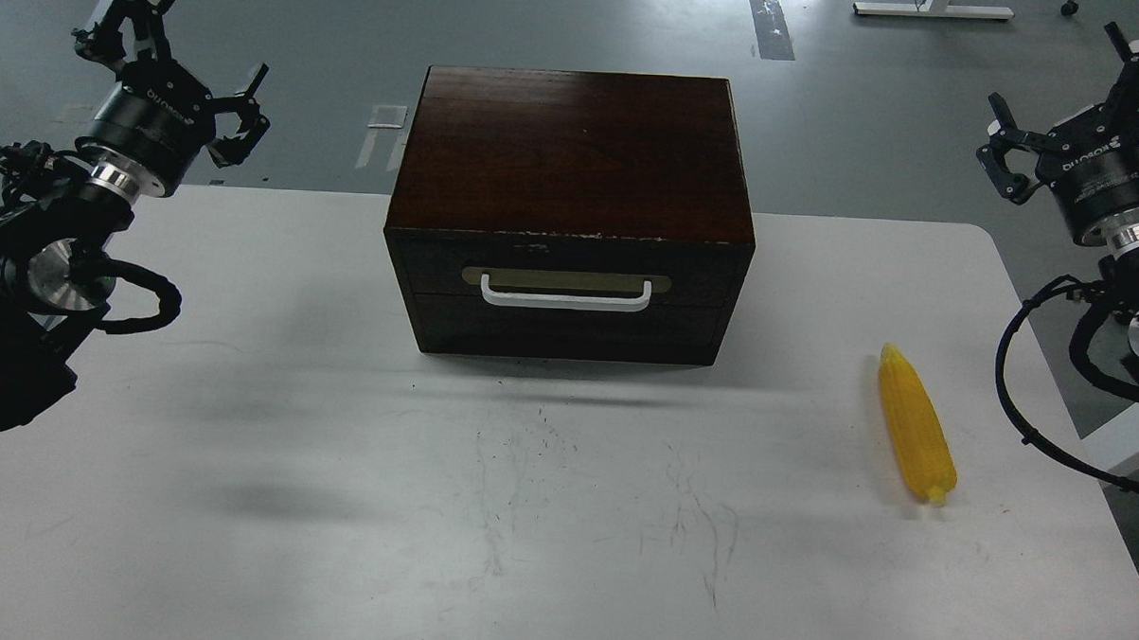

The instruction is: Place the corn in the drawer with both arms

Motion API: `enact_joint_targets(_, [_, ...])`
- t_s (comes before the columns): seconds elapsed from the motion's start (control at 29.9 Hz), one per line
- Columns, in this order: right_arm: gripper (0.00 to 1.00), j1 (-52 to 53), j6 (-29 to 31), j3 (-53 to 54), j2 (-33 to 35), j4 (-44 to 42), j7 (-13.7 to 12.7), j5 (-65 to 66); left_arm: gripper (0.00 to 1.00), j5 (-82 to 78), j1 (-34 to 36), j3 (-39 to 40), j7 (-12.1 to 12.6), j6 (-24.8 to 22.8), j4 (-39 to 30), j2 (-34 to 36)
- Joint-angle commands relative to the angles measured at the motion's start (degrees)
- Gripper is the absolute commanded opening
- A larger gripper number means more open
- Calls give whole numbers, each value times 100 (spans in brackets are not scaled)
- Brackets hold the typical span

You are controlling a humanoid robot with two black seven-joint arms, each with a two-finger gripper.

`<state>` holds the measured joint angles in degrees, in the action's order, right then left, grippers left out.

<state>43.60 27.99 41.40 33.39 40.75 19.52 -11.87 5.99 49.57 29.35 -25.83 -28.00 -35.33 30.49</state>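
The yellow corn [916, 427] lies on the white table at the right, pointed end away from me. The drawer [567, 274] sits pushed fully into the dark wooden box [574, 150], its white bar handle [566, 296] facing me. My left gripper [176, 55] hangs high at the far left, its fingers spread open and empty, well clear of the box. My right gripper [1074, 110] is raised at the far right edge, open and empty, above and behind the corn.
The white table [336, 501] carries only the box and corn; faint scratches mark its middle. Its right edge runs close to the corn. Black cables loop under both wrists. Grey floor lies beyond.
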Motion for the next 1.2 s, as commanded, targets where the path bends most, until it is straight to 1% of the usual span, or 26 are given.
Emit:
enact_joint_targets(0.0, [100, 0, 1, 0, -8, -5, 0, 0, 98, -18, 0, -8, -1, 0, 0, 1])
enact_joint_targets(0.23, [100, 8, 1, 0, -8, -5, 0, 0, 98, -10, 0, -8, 16, 0, 0, 18])
enact_joint_targets(0.37, [100, 26, 1, 8, -8, -5, 0, 0, 98, -18, 26, 0, 78, 0, 0, 62])
enact_joint_targets(0.47, [100, 35, 1, 35, 9, 3, 0, 0, 98, -80, 140, 9, 43, 0, -79, 98])
enact_joint_targets(0.57, [100, 35, 1, 52, 18, 3, 0, 0, 98, -308, 482, -17, 25, 0, -193, 282])
enact_joint_targets(0.63, [100, 35, 1, 52, 18, 3, 0, 0, 97, -755, 790, -26, 25, 0, -386, 414])
enact_joint_targets(0.7, [100, 35, 1, 52, 18, 30, 0, 0, 96, -1710, 1184, -26, 25, 0, -684, 440])
enact_joint_targets(0.77, [100, 44, 1, 52, 18, 47, 0, 0, 96, -2292, 1361, -26, 25, 0, -852, 440])
enact_joint_targets(0.9, [100, 35, 1, 61, 53, 47, 8, 0, 96, -4258, 1827, -26, 16, 0, -1773, 423])
enact_joint_targets(1.0, [100, 9, 1, 61, 71, 47, 17, 0, 96, -5070, 1986, -52, 16, 0, -2073, 370])
enact_joint_targets(1.07, [100, 0, 1, 61, 88, 39, 17, 0, 96, -6061, 2135, -70, 16, 0, -2389, 300])
enact_joint_targets(1.17, [100, 0, 1, 96, 106, 30, 17, 0, 96, -6907, 2206, -70, -1, 0, -2759, 212])
